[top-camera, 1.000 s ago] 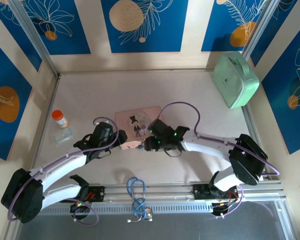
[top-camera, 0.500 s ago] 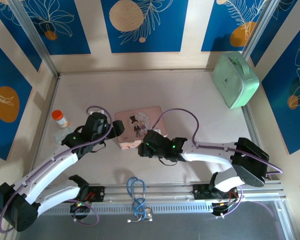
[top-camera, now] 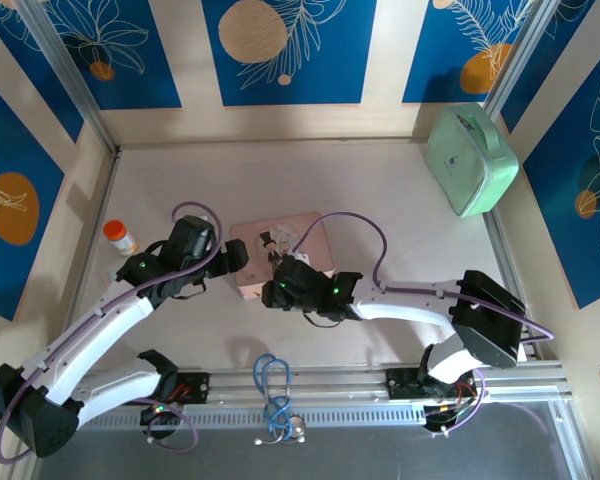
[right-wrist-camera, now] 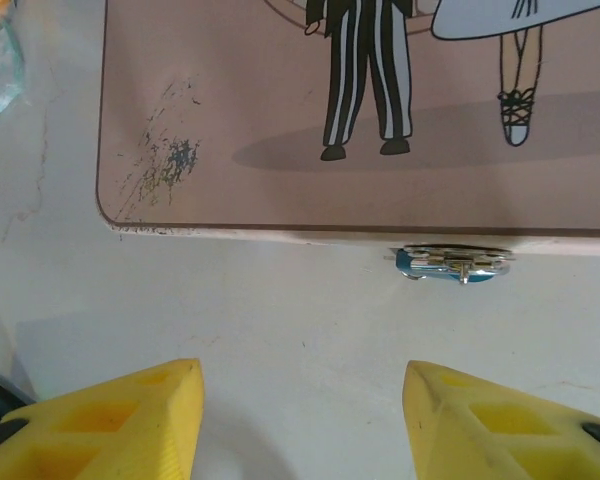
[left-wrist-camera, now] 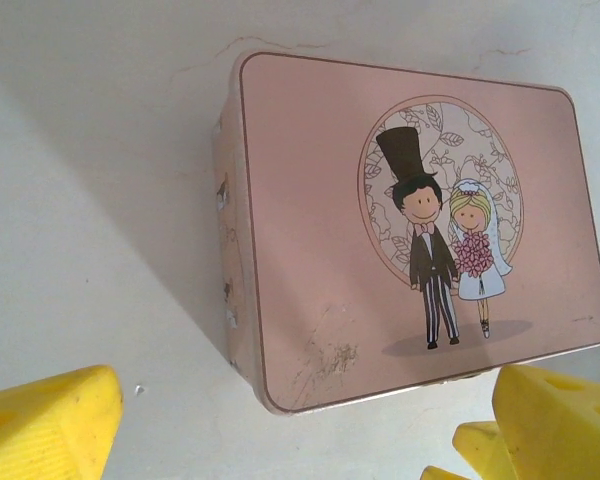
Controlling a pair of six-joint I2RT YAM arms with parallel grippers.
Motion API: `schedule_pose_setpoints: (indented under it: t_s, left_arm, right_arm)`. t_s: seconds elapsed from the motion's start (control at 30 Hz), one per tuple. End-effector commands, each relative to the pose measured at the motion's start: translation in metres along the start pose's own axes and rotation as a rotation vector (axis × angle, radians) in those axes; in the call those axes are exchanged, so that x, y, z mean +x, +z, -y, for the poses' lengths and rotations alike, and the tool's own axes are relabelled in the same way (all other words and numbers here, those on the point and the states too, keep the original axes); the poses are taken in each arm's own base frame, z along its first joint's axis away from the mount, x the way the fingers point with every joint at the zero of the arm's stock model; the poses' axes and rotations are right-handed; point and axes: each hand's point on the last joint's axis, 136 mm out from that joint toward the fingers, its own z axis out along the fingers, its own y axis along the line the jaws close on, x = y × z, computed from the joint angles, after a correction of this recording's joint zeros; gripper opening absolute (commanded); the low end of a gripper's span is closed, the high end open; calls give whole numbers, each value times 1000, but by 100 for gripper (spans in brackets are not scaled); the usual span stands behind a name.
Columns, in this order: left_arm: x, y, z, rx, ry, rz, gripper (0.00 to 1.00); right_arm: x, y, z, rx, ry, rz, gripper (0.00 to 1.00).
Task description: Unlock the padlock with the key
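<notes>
Across the pale tabletop, a mint-green rounded hard case lies at the far right corner, well apart from the work. Two white-and-black arms reach from the near edge toward the middle, where a pink rectangular tin printed with a cartoon bride and groom lies flat.

From the left, the left gripper hangs above the tin's left end. Its yellow fingers are spread wide and hold nothing. On the near side, the right gripper hovers low over bare table just short of the tin's near wall. Its jaws are parted too, and nothing is held between them.

Smaller things lie off to the sides: a blue cable loop by the rail between the arm bases, and a little white bottle with an orange cap at the far left.

Smallest is the tiny blue-teal padlock with its silvery shackle. It hangs against the tin's near wall, below the bride's feet and to the right of the gap between the right gripper's fingers.

As a judgement, the task is barely begun. The padlock looks fastened to the tin's clasp, though seen from above its shackle cannot be read for certain. Neither gripper carries the key, and where it lies cannot be told. Fetching the key, seating it in the padlock and turning it all remain.
</notes>
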Motion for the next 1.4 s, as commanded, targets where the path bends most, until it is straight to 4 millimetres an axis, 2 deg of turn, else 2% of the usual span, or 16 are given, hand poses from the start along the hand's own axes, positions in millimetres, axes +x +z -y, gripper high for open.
schedule_pose_setpoints:
  t_s: [0.0,0.2,0.53,0.77,0.93,1.13,1.37]
  left_arm:
    - [8,3,4,28,16,-35,94]
    - [19,20,2,50,14,-48,92]
    - [1,19,18,112,11,20,92]
    - [12,26,14,11,49,-121,87]
    - [3,17,12,-1,43,-81,89]
    - [0,13,13,4,41,-67,89]
    - [3,20,19,71,72,-39,89]
  right_arm:
    - [-1,-2,-2,21,-4,6,55]
    - [4,-12,16,98,-26,21,56]
    - [-2,-33,42,86,39,162,59]
    - [-1,-25,63,65,158,188,61]
    - [-8,-15,59,28,161,133,61]
    - [0,-10,59,73,166,81,61]
    - [4,-21,46,29,74,164,61]
